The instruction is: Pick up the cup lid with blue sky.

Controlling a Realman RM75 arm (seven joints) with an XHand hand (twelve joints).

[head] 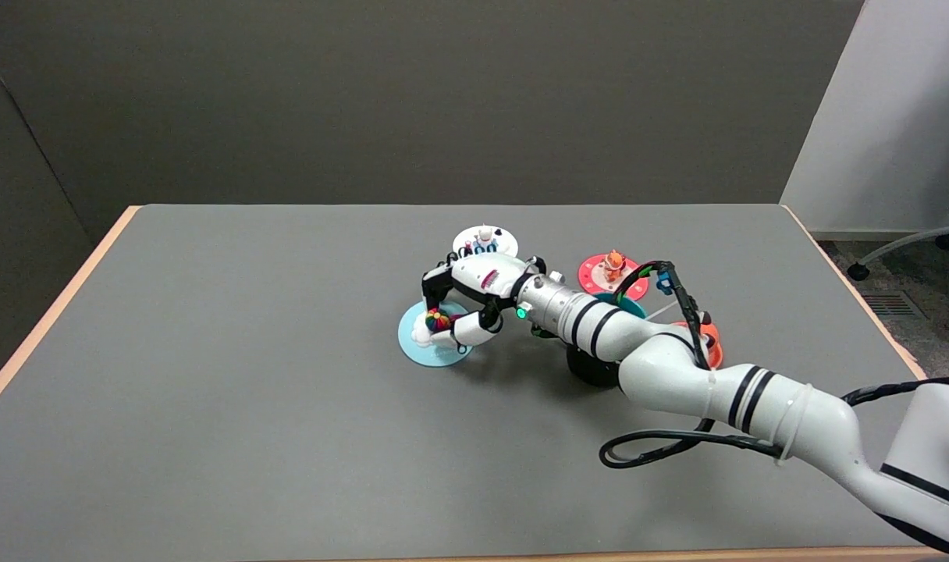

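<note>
The sky-blue cup lid lies flat on the grey table, left of centre. It carries a white cloud and a rainbow-coloured knob on top. My right hand reaches in from the right and hangs over the lid's right half. Its dark fingers come down on the far side of the knob and its white thumb closes in from the near side, so the knob is pinched between them. The hand hides the lid's right edge.
A white lid sits just behind the hand. To the right lie a red lid with an orange figure, a teal lid and an orange lid, the last two partly under my forearm. A black round object is below the arm.
</note>
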